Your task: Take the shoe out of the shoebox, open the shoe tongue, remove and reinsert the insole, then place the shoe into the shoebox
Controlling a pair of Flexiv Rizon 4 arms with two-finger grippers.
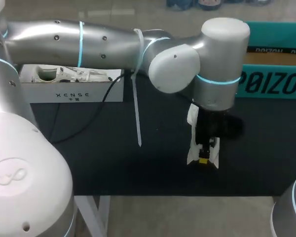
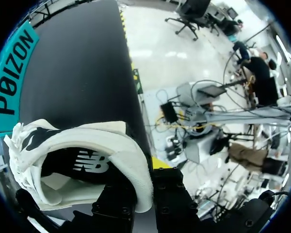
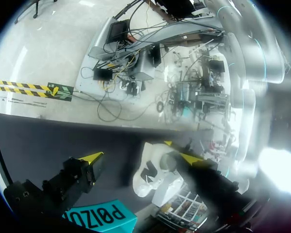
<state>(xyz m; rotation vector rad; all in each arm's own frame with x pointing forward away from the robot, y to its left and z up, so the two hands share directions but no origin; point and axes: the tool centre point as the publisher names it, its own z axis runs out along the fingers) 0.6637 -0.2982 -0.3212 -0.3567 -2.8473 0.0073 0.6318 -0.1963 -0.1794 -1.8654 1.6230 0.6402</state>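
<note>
A white shoe with a black lining hangs over the black mat in front of the teal shoebox, under my left arm's wrist. My left gripper is shut on the shoe's heel collar. In the left wrist view the white collar runs between the two black fingers, and the shoe's opening lies to the left of them, with the shoebox beyond. My right gripper stands open in the air with nothing between its yellow tips. The shoe and the shoebox are ahead of it.
A white box holding small items stands at the back left of the mat, with a black cable running in front of it. A white strap hangs from my left arm. My right arm shows at the front right corner.
</note>
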